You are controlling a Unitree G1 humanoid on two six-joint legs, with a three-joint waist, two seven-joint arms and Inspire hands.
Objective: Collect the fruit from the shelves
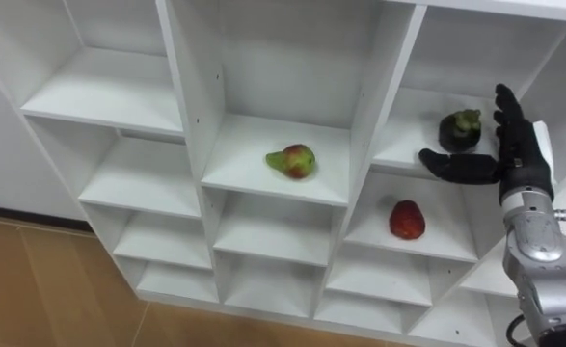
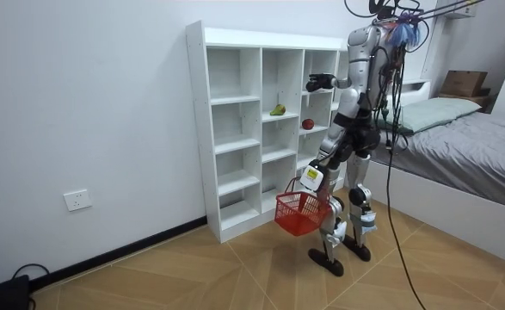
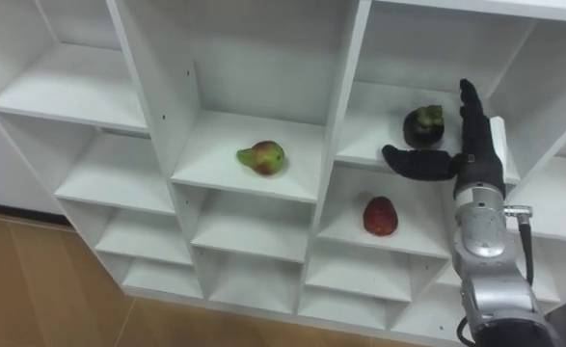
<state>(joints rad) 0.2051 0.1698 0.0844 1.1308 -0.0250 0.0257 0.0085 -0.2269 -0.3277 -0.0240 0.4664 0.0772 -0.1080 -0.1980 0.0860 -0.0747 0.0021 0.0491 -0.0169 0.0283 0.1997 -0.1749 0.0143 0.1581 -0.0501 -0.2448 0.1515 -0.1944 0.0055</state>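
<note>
A dark mangosteen [image 1: 461, 130] [image 3: 424, 122] sits on an upper shelf of the white closet [image 1: 283, 183]. My right hand [image 1: 514, 145] [image 3: 466, 145] is open just right of it, thumb stretched out below the fruit, not touching. A green-red pear [image 1: 293, 160] [image 3: 261, 156] lies in the middle compartment. One shelf lower, to the right, sits a red fruit [image 1: 407, 220] [image 3: 380, 216]. In the room view my left hand [image 2: 311, 178] hangs low, shut on the handle of a red basket [image 2: 301, 213].
The closet [image 2: 261, 120] stands against a white wall, and I stand in front of its right columns. A bed [image 2: 467, 138] lies behind me at the room view's right. Most compartments hold nothing. Wooden floor spreads below.
</note>
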